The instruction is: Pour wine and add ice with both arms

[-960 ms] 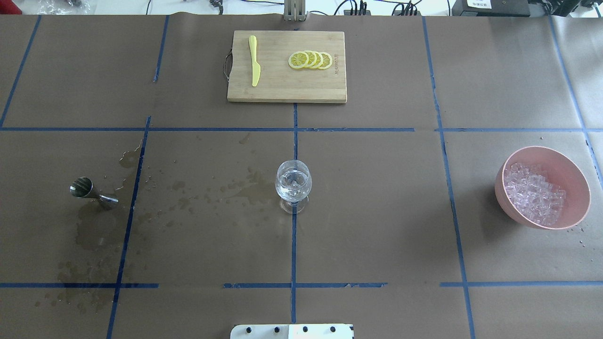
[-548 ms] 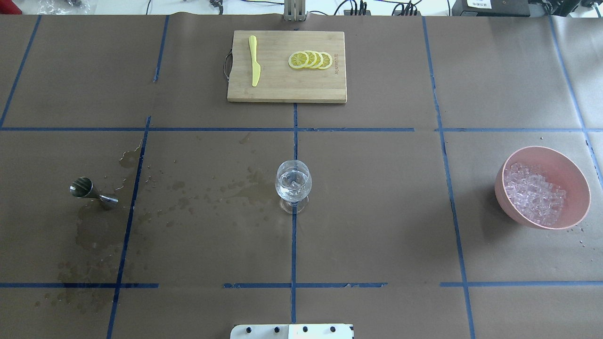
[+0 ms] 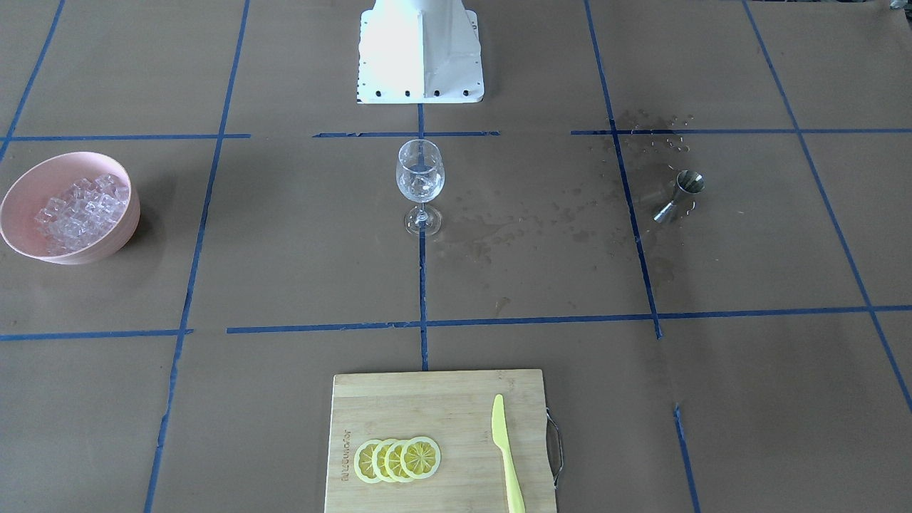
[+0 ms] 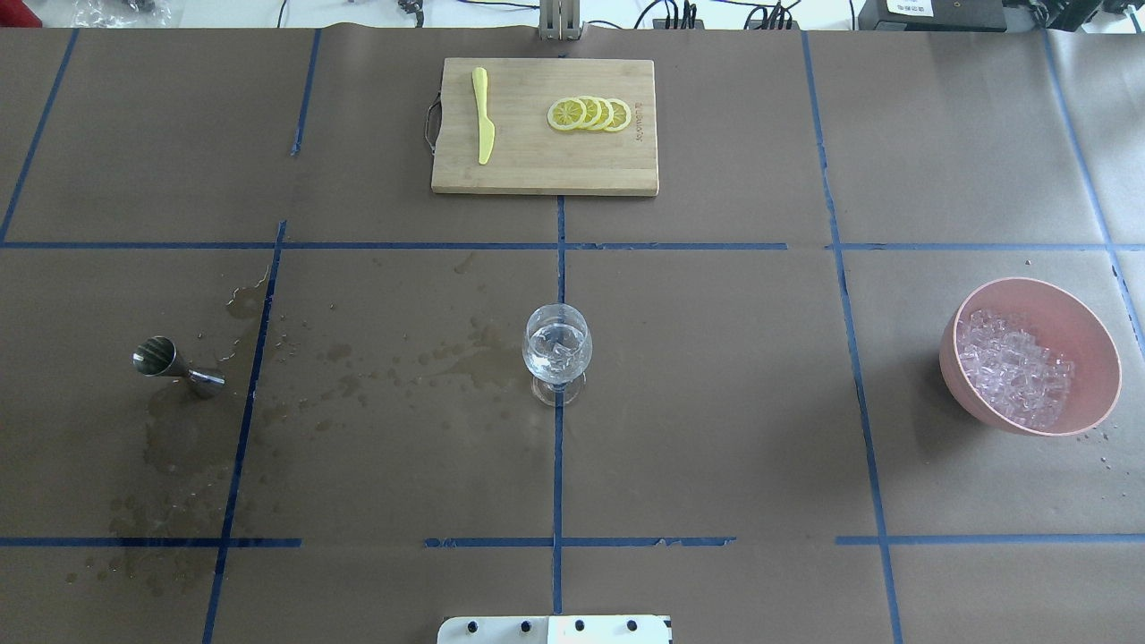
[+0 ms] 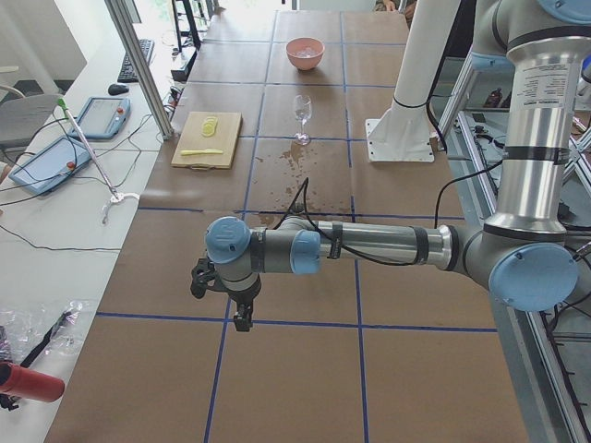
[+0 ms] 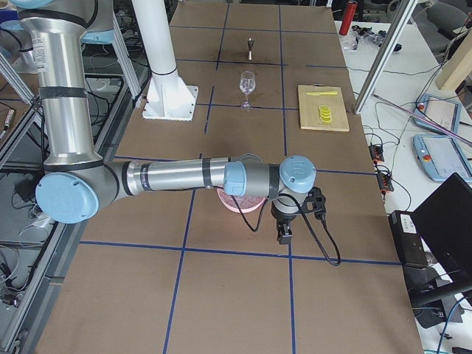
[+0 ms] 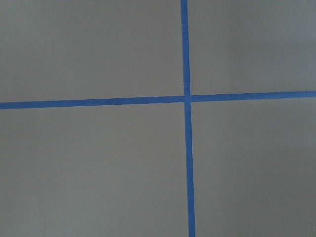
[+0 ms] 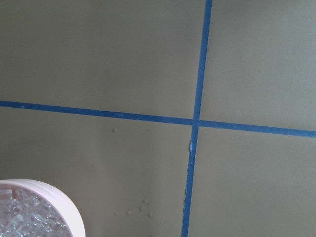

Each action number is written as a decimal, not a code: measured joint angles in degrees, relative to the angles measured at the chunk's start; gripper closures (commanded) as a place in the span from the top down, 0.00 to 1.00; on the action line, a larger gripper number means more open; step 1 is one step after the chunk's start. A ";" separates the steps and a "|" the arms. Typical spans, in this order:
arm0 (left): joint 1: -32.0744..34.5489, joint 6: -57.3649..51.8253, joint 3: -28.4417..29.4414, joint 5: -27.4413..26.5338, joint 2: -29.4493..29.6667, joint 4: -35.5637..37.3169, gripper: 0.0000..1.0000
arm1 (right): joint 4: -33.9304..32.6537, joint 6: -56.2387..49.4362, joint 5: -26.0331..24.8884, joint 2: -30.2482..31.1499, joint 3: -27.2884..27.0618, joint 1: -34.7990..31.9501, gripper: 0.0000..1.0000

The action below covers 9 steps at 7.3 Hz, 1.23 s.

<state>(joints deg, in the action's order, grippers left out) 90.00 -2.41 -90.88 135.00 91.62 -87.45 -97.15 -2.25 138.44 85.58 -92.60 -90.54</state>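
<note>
Brown paper taped with blue lines covers the counter [image 4: 716,402], with the robot's white base [image 4: 555,629] at its near edge. Midway out, a stemmed glass [image 4: 556,344] stands upright on the centre line with a little wine [image 3: 420,187], clear as water, low in it. Well to its left a steel jigger [image 4: 177,367] stands upright among wet stains [image 4: 179,447]. Well to its right a pink bowl [image 4: 1100,358] holds the ice [image 4: 1015,367], a heap of small glassy cubes. Farthest out is a cutting board [image 4: 537,174] with lemon slices [image 4: 590,114] and a yellow knife [image 4: 483,114]. The left arm [image 5: 369,245] reaches out past the jigger's end of the counter and the right arm [image 6: 184,175] crosses over the bowl. The left gripper [image 5: 242,321] and right gripper [image 6: 284,234] each hang over bare paper, and I cannot tell how their jaws stand. The cubes look slick and light, likely to squirt from a pinch, so each wants squeezing across flat faces. The glass seems thin and top-heavy, safest held at the stem.
</note>
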 measured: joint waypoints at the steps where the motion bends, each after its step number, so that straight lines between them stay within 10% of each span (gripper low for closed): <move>1: 0.00 0.03 -0.11 0.00 -0.01 0.00 1.00 | 0.12 1.30 -0.51 0.03 0.00 -0.03 1.00; 9: 0.00 -0.13 -0.54 -0.13 0.14 -0.08 1.00 | 0.12 2.16 -2.82 0.28 0.24 -1.28 1.00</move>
<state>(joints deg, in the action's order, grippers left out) 90.00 -2.54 -91.42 134.88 91.76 -87.53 -97.03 -0.09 135.63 85.86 -92.37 -91.82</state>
